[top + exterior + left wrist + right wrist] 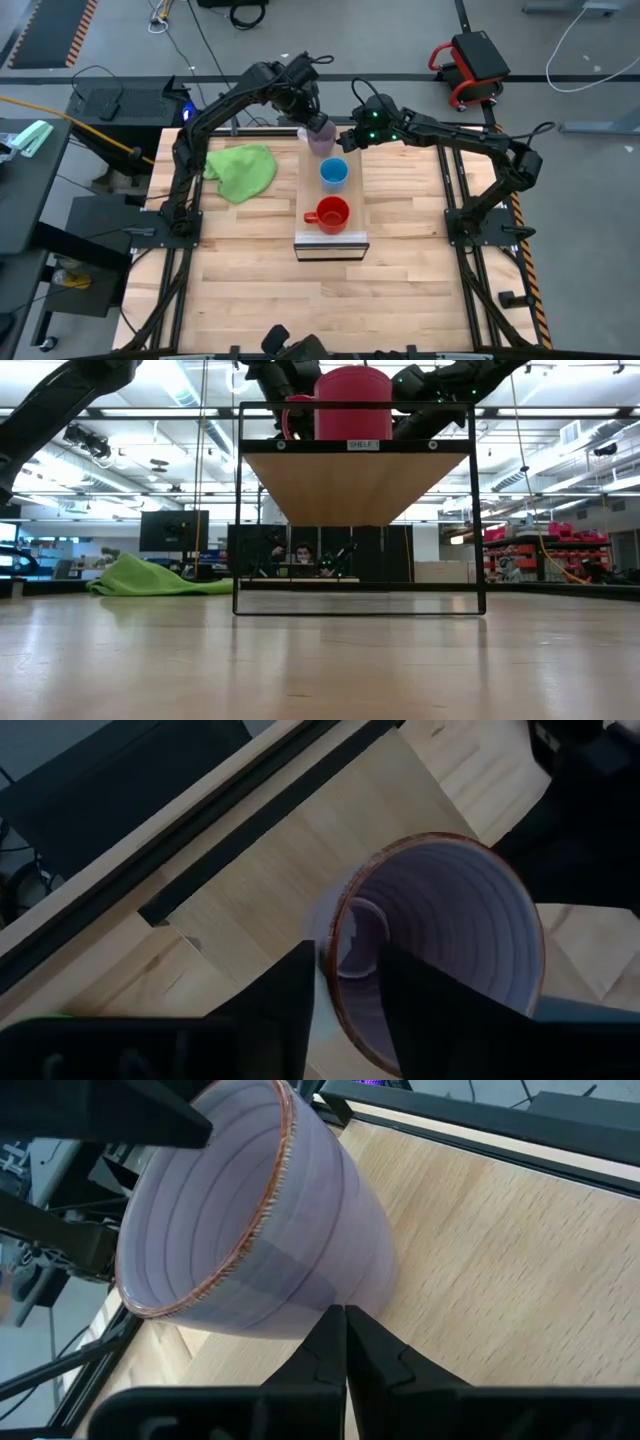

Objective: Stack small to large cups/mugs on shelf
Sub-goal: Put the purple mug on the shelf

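Reaching in from the shelf's left, the left gripper (pixel 312 118) sits at the shelf's (pixel 331 235) far end over the purple mug (pixel 321 136). In its wrist view one finger (pixel 290 1005) lies outside the mug's wall and the other inside the rim, a sliver of gap on each side; fingers parted, straddling the wall, not clamping it. Green cloth (pixel 241 170) on the table, left of the shelf. On the shelf, running from far end to near end: purple mug, blue cup (pixel 333 173), red mug (pixel 331 214), handle toward the cloth. Right gripper (pixel 352 137) just right of the purple mug, fingers (pixel 322 1342) pressed together, empty, tips close beside the mug's wall (pixel 260 1230).
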`<state>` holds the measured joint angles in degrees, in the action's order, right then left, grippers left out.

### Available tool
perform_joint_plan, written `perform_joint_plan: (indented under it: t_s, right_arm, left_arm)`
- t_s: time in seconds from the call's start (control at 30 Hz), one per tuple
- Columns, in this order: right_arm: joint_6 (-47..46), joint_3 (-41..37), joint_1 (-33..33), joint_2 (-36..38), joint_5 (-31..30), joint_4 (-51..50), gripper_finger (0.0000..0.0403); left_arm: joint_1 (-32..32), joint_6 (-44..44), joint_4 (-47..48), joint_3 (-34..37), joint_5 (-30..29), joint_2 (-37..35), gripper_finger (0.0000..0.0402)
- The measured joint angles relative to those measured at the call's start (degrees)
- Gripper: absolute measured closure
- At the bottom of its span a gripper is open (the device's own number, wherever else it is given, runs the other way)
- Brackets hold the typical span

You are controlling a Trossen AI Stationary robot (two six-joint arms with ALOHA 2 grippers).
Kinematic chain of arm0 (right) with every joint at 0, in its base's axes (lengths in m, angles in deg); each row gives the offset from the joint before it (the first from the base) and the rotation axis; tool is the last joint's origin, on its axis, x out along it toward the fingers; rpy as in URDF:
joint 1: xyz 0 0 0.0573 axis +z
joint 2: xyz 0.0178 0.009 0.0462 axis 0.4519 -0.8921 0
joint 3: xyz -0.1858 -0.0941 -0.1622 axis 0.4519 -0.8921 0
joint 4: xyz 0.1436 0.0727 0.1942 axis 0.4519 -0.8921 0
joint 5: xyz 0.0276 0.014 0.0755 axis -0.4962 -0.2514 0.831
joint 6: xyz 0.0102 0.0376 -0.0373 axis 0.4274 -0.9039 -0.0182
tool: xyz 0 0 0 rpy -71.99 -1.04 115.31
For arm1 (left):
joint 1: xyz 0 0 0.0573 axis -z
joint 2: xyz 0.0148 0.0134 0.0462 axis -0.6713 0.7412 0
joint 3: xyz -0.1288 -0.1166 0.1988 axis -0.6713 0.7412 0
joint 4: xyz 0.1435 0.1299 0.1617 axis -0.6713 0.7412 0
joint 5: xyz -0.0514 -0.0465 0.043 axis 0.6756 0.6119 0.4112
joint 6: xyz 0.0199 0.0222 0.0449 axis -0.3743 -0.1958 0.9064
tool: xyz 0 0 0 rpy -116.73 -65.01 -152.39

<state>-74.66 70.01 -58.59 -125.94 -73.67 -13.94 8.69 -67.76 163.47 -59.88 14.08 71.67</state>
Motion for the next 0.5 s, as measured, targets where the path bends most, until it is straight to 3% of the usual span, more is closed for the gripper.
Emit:
perform_joint_plan:
  t_s: [0.5]
  right_arm:
    - [0.0, 0.0, 0.0, 0.0, 0.1, 0.0, 0.0379]
  left_arm:
    - [-2.4, -0.6, 1.6, -0.1, 0.0, -2.3, 0.0246]
